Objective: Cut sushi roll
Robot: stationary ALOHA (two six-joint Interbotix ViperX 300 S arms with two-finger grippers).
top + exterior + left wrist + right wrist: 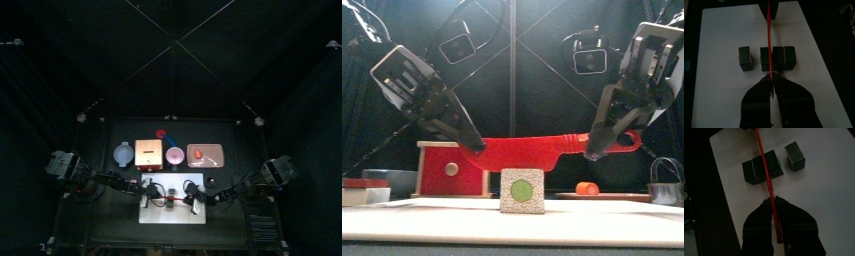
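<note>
1. Both pincers hold one red flat-bladed plastic knife (543, 150) between them: the left pincer (473, 143) is clamped on the blade's tip end, the right pincer (596, 150) on the handle end.
2. From the front, the knife hangs level above the counter (513, 225), and both arms slant down to it from either side.
3. On the white rectangular cutting board (717, 60) lies the blackish sushi roll (777, 57), now in pieces: one small block (745, 57) sits apart, and a larger part of three joined blocks lies just beside it.
4. In the left wrist view the knife's thin red edge (769, 30) runs crosswise over the larger part, crossing it near one side.
5. In the right wrist view the same edge (764, 163) passes over the joined pieces (763, 169), while the lone block (795, 154) lies apart.
6. From the front, the roll's near end (521, 190) shows a pale speckled face with a green centre.
7. Behind the board stand a red-and-tan box (453, 168), a small orange item (587, 187) and a grey container (667, 181).
</note>
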